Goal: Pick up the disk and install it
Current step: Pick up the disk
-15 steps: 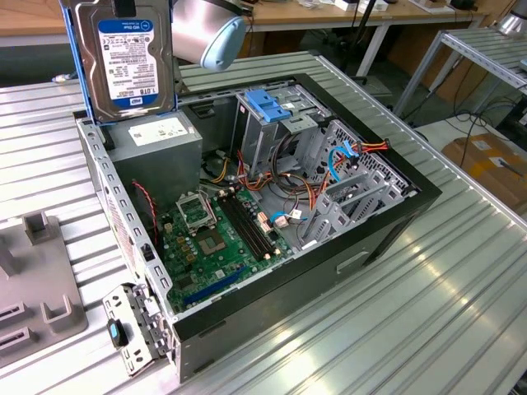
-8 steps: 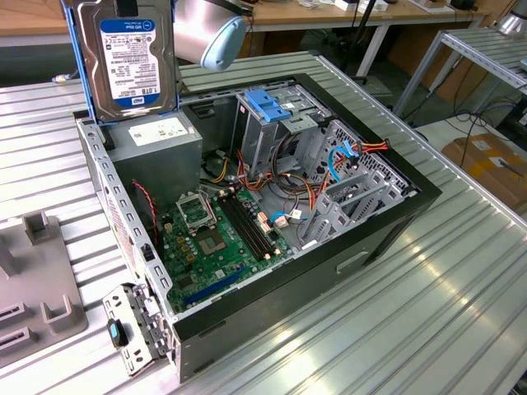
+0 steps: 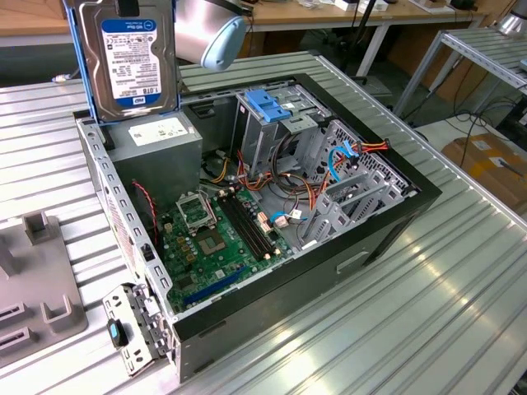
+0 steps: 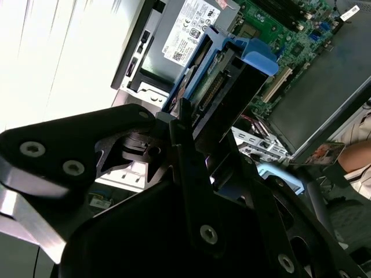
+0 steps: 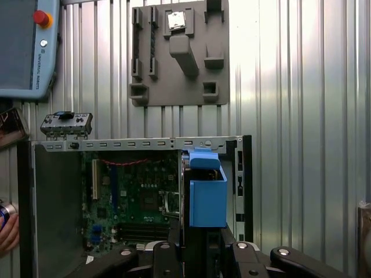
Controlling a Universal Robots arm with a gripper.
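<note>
The disk [image 3: 136,62], silver-grey with a white and blue label, hangs upright in a blue plastic carrier above the back left corner of the open computer case [image 3: 387,222], over the grey power-supply box [image 3: 156,144]. My gripper [image 3: 128,8] grips its top edge at the picture's upper border. In the second wrist view the black fingers [image 4: 185,133] are shut on the disk [image 4: 217,87], whose connector edge shows beside the blue carrier [image 4: 258,61]. In the first wrist view the carrier [image 5: 207,194] and disk point down at the case from my gripper [image 5: 200,240].
Inside the case lie the green motherboard [image 3: 210,239], cables and a metal drive cage with a blue handle [image 3: 268,107]. A grey fixture plate [image 3: 33,280] and a loose metal bracket [image 3: 132,329] lie at the exterior view's left. A teach pendant [image 5: 26,46] and a person's hand [image 5: 7,231] are nearby.
</note>
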